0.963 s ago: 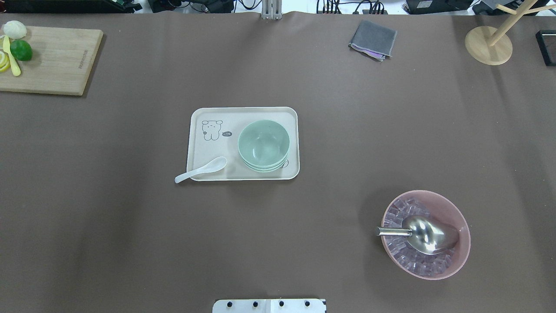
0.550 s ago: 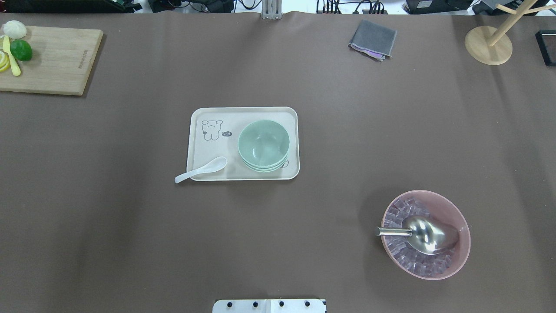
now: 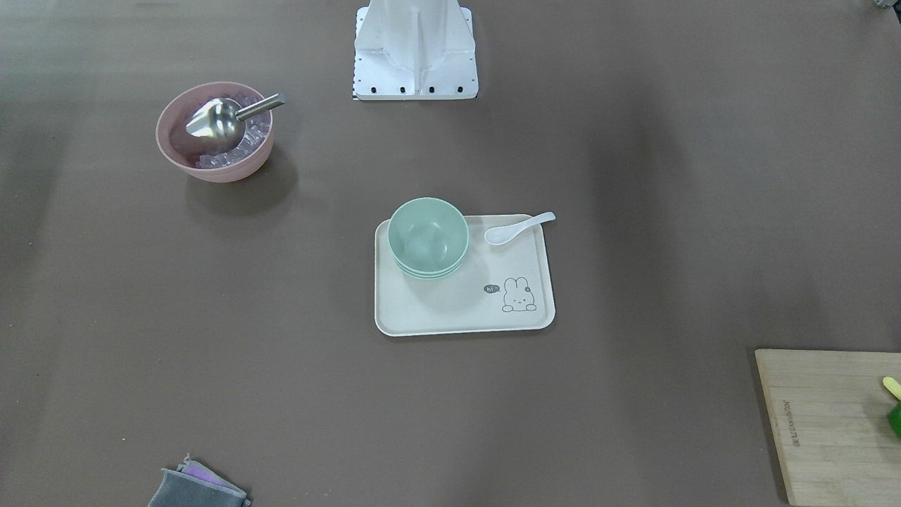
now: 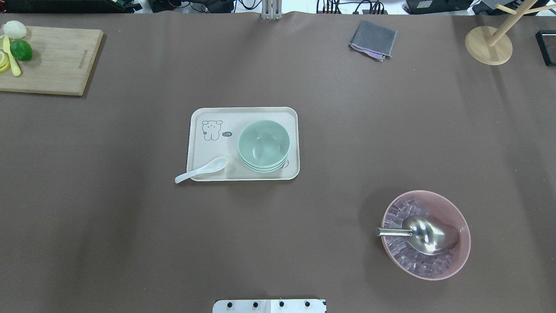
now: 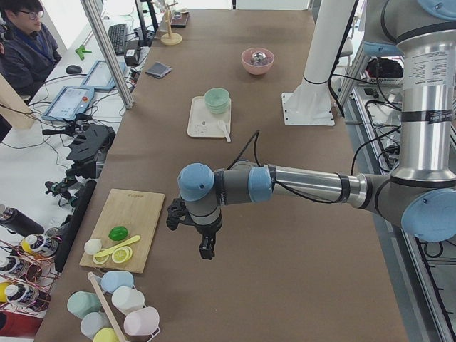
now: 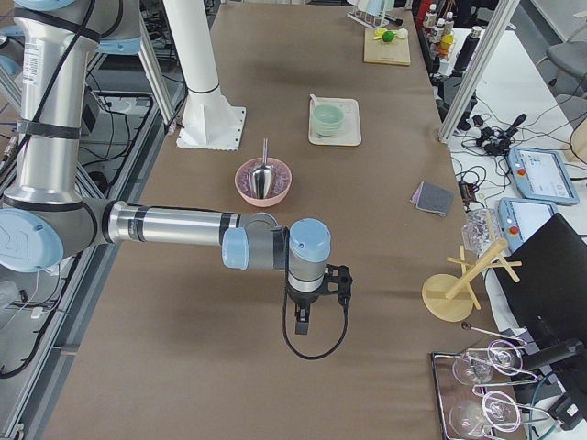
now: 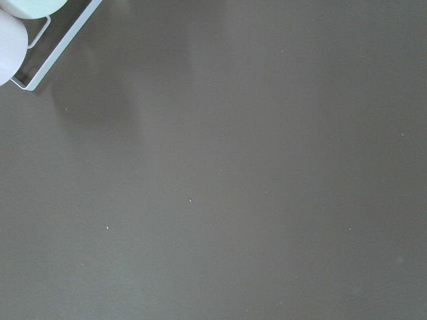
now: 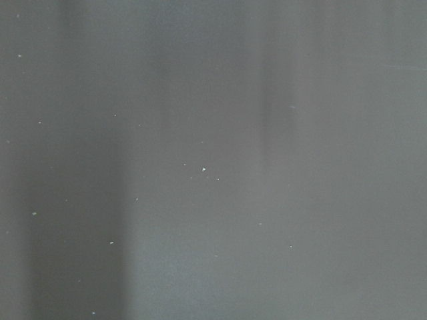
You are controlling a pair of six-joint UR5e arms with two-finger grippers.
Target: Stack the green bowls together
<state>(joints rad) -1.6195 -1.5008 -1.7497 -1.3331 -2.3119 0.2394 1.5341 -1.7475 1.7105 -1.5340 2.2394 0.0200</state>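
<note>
The three green bowls [image 4: 263, 143] sit nested in one stack on the right part of a cream tray [image 4: 243, 114] at the table's middle. The stack also shows in the front view [image 3: 428, 236] and both side views [image 5: 216, 99] [image 6: 326, 118]. My left gripper [image 5: 205, 249] hangs over bare table far from the tray, near the cutting board end. My right gripper [image 6: 304, 323] hangs over bare table at the other end. Both show only in the side views, so I cannot tell whether they are open or shut.
A white spoon [image 4: 202, 169] lies over the tray's near left edge. A pink bowl [image 4: 464, 226] holds ice and a metal scoop [image 4: 428, 234]. A cutting board [image 4: 56, 61] with fruit, a grey cloth [image 4: 372, 40] and a wooden stand [image 4: 488, 45] sit along the far side.
</note>
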